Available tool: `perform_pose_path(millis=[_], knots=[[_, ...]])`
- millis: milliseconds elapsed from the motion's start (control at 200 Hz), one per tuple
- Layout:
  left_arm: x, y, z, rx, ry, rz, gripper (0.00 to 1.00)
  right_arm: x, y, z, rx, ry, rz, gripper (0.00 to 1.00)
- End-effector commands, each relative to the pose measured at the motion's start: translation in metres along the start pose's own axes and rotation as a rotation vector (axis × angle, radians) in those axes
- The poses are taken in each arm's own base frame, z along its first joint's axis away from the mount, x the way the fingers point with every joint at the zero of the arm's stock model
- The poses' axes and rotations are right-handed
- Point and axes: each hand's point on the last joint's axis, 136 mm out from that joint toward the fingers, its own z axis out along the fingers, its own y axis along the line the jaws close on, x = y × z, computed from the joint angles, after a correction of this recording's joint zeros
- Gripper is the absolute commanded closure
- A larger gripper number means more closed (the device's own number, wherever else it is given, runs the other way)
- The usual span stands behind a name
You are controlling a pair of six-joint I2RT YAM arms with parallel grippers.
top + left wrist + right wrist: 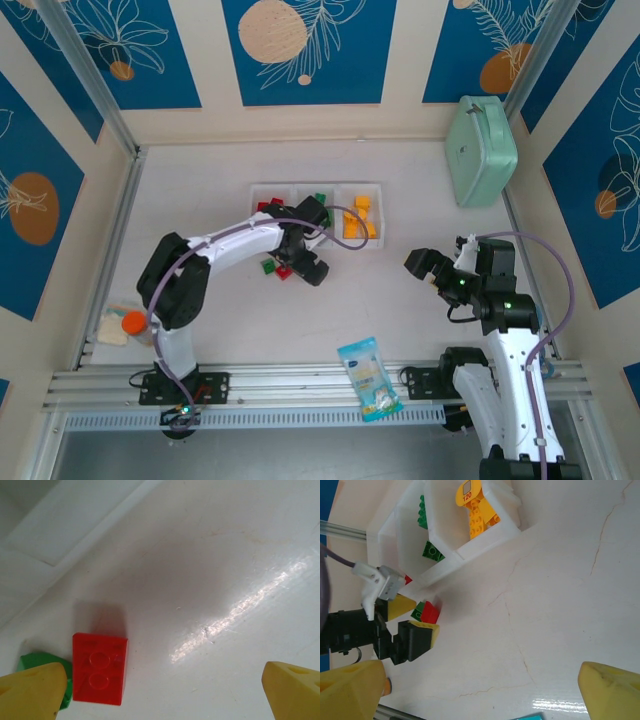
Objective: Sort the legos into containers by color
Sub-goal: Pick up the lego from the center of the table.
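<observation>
Three joined white containers (pixel 316 188) stand mid-table, holding red, green (pixel 432 553) and yellow-orange legos (pixel 358 219). Just in front of them a loose red lego (pixel 285 272) lies beside a green lego (pixel 268 265). My left gripper (pixel 292 262) hovers open over this pair. In the left wrist view the red lego (pixel 98 669) sits just inside the left fingertip (pixel 31 692), which half hides the green lego (pixel 31 661). My right gripper (pixel 432 272) is open and empty, well to the right. Its wrist view shows the left gripper (pixel 417 616) by the red lego (pixel 431 613).
A mint-green case (pixel 480 150) lies at the back right. A blue-and-white snack packet (pixel 370 378) rests near the front rail. An orange-capped item (pixel 133 323) sits by the left arm's base. The containers' wall (pixel 50 525) is close behind the loose bricks.
</observation>
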Motion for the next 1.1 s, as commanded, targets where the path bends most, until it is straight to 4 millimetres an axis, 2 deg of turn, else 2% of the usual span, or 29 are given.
perform_pose_path(millis=[0, 60, 285, 400, 670, 785, 865, 1000, 1096], knots=[[0.000, 0.006, 0.001, -0.043, 0.033, 0.062, 0.01, 0.006, -0.003, 0.001, 0.001, 0.018, 0.014, 0.01], [-0.001, 0.014, 0.004, -0.087, 0.048, 0.068, 0.02, 0.006, -0.004, 0.001, 0.003, 0.018, 0.014, 0.01], [0.004, 0.021, 0.012, -0.126, 0.082, 0.094, 0.10, 0.006, -0.006, 0.005, 0.004, 0.027, 0.027, 0.01], [0.012, 0.027, 0.019, -0.140, 0.121, 0.096, 0.19, 0.007, -0.007, 0.007, 0.000, 0.033, 0.036, 0.01], [0.025, 0.032, 0.034, -0.138, 0.176, 0.066, 0.22, 0.008, -0.006, 0.008, -0.005, 0.041, 0.044, 0.01], [0.030, 0.038, 0.040, -0.137, 0.197, 0.044, 0.27, 0.008, -0.006, 0.007, -0.006, 0.039, 0.043, 0.01], [0.034, 0.043, 0.043, -0.142, 0.212, 0.030, 0.38, 0.007, -0.005, 0.007, -0.007, 0.036, 0.043, 0.01], [0.037, 0.042, 0.045, -0.136, 0.225, 0.022, 0.39, 0.006, -0.001, 0.005, -0.018, 0.036, 0.048, 0.01], [0.040, 0.041, 0.046, -0.128, 0.229, 0.009, 0.44, 0.005, -0.001, 0.005, -0.017, 0.034, 0.050, 0.01]])
